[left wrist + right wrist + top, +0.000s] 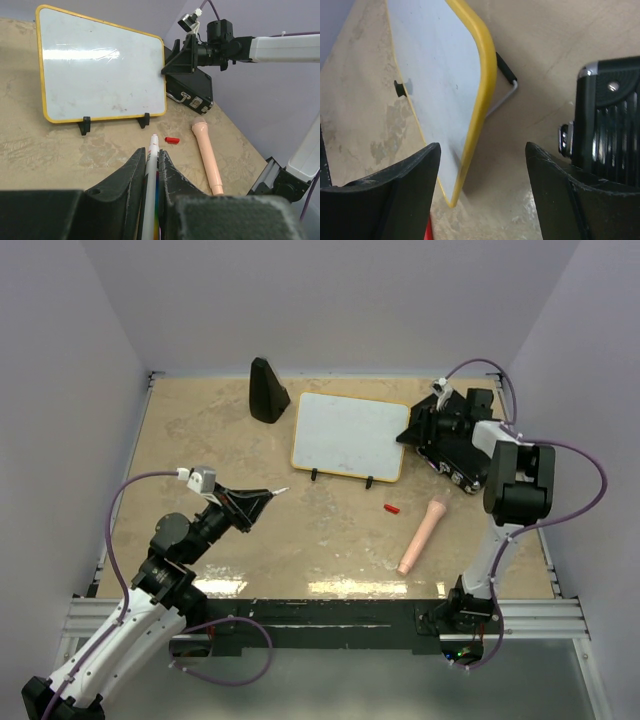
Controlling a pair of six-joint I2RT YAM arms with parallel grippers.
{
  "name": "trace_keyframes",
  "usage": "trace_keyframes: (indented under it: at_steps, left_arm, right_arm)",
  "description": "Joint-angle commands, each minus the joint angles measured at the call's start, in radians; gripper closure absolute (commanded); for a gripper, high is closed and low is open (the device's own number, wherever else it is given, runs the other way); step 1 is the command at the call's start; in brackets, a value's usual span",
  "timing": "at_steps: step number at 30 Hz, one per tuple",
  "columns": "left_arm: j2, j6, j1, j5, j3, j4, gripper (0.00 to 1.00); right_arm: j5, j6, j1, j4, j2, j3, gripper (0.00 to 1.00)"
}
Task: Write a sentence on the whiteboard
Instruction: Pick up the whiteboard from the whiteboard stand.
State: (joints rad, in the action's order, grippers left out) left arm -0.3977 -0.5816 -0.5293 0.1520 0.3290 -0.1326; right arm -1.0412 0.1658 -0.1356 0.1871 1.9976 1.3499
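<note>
The whiteboard [348,434] stands tilted on two black feet at the back middle of the table, and its white face [100,65] shows only faint smudges, with no sentence in view. My left gripper [256,503] is shut on a white marker [151,165] whose bare tip points toward the board from well in front of it. My right gripper [410,432] is open at the board's right edge. In the right wrist view the yellow rim [480,100] runs between the spread fingers [482,147], and I see no contact.
A red marker cap [391,508] lies in front of the board, and a long peach handle-like object [420,535] lies to its right. A black case [460,455] sits under the right arm, close to the board. A black cone-shaped object [267,390] stands at the back left.
</note>
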Motion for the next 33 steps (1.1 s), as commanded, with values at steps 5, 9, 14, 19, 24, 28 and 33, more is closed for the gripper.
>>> trace_keyframes:
  at_steps: [5, 9, 14, 19, 24, 28, 33]
  left_arm:
    - [-0.01, 0.008, 0.006, -0.015, 0.056, 0.007, 1.0]
    - [-0.024, 0.008, 0.006, -0.011, 0.071, 0.005, 1.0]
    - [-0.033, 0.008, 0.006, -0.002, 0.084, 0.011, 1.0]
    - [-0.03, 0.012, 0.006, -0.005, 0.084, 0.016, 1.0]
    - [-0.038, 0.016, 0.006, 0.0, 0.096, 0.017, 1.0]
    - [-0.027, 0.016, 0.006, 0.006, 0.085, 0.027, 1.0]
    - [-0.009, 0.02, 0.006, 0.003, 0.094, 0.04, 1.0]
  right_arm:
    - [-0.118, -0.158, 0.053, -0.169, 0.053, 0.069, 0.31]
    - [-0.152, -0.233, 0.057, -0.221, 0.085, 0.081, 0.34]
    - [-0.19, -0.296, 0.065, -0.288, 0.101, 0.089, 0.42]
    - [-0.233, -0.322, 0.07, -0.324, 0.104, 0.098, 0.53]
    - [-0.273, -0.327, 0.071, -0.325, 0.093, 0.098, 0.74]
    - [-0.29, -0.308, 0.071, -0.311, 0.064, 0.095, 1.0]
    - [-0.306, -0.229, 0.071, -0.218, 0.004, 0.115, 1.0]
